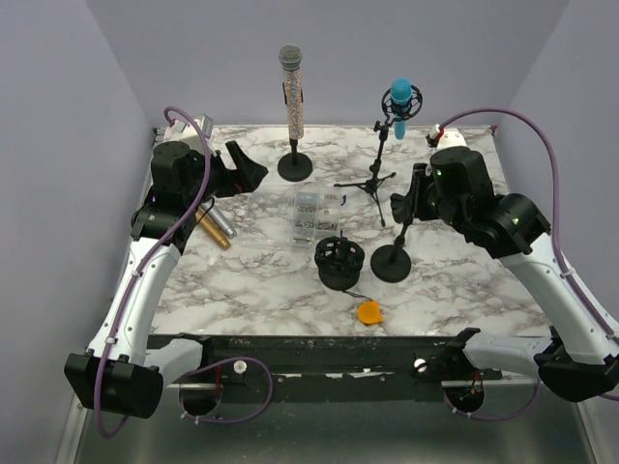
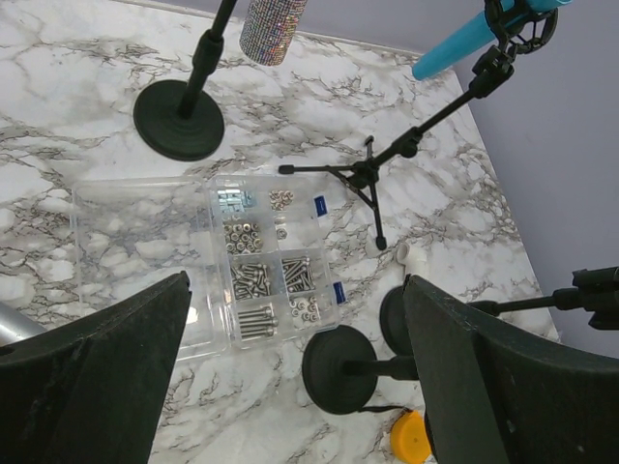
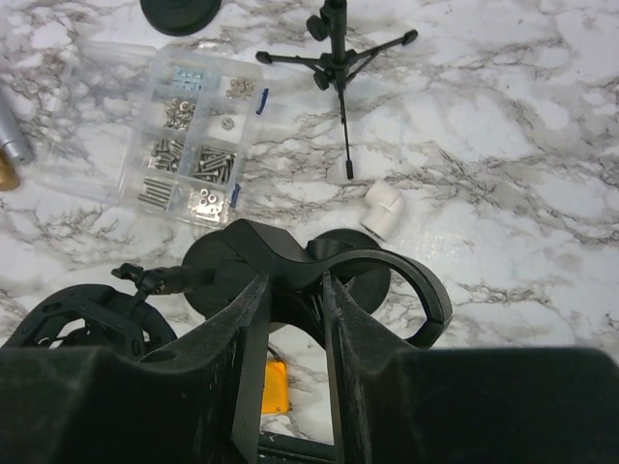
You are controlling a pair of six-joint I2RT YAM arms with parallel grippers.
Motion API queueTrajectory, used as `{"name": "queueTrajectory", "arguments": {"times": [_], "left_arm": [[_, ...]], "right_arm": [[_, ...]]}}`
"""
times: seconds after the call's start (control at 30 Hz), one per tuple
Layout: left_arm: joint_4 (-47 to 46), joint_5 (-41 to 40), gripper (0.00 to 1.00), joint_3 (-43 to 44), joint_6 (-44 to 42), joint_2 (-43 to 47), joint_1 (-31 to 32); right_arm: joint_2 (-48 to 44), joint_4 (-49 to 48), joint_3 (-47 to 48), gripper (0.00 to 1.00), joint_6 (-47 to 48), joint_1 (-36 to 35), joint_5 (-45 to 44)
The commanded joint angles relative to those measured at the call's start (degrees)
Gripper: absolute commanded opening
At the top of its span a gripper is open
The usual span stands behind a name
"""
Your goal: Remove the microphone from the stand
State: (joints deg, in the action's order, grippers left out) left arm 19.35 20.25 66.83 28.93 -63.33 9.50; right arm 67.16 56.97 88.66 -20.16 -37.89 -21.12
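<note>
Microphone [image 1: 215, 232] lies flat, axis diagonal; left jaws spread; right jaws pinch stand clip [image 3: 273, 247].

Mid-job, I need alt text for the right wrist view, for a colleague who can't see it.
The right gripper pinches the top of a short black stand, seen from above over a marble table. Beyond lie a clear screw organizer, a tripod stand and a small white fitting.
</note>
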Motion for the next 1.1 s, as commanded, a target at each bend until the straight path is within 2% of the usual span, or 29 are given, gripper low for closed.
{"name": "queueTrajectory", "arguments": {"times": [0.0,0.3,0.53,0.63,0.83,1.07], "left_arm": [[-0.5,1.5,0.88,0.7,-0.7,0.3,0.3],[-0.6,1.6,0.87,0.6,-0.6,0.2,0.3],[-0.6,1.7,0.87,0.4,-0.8,-0.1,0.5],[-0.5,1.4,0.88,0.4,-0.9,0.1,0.6],[-0.6,1.7,0.87,0.4,-0.8,0.0,0.6],[-0.8,2.2,0.87,0.5,-0.8,0.0,0.7]], "right_arm": [[-0.9,1.6,-4.8,0.29,-1.4,-0.2,-0.8],[-5.1,-0.4,-15.5,0.29,-3.2,-0.1,1.0],[-4.4,-3.8,-19.8,0.31,-4.2,-0.2,2.8],[-3.7,-3.9,-18.4,0.35,-3.9,-0.1,2.7],[-2.5,-3.7,-9.8,0.5,-2.5,-0.1,1.3],[-0.3,-8.8,-1.6,0.66,-0.8,-0.2,-5.0]]}}
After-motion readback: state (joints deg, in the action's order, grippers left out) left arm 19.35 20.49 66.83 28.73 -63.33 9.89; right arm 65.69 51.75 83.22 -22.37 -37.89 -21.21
